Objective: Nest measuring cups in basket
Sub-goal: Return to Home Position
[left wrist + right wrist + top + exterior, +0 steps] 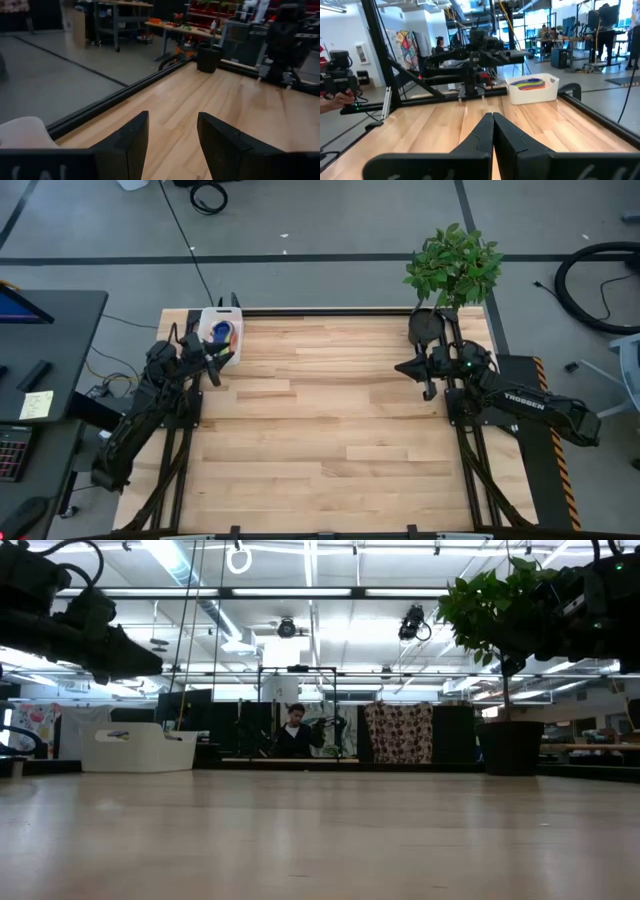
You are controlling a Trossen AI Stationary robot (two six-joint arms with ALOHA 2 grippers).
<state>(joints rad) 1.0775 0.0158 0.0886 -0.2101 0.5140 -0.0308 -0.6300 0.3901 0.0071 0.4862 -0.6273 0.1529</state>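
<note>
You have the basket at the far left corner of the table, with the measuring cups nested inside it as one coloured stack. In the right wrist view their yellow, green and blue rims show above the white wall.

Your left gripper hangs just beside the basket, on its near side, and is not touching it. Its fingers are spread well apart with only bare wood between them. It points across the table towards the plant pot, so the basket lies off to its side, not in its path.

Your right gripper is at the far right, near the plant pot and well apart from the basket. It faces the basket across the table. Its fingers are pressed together and hold nothing.
</note>
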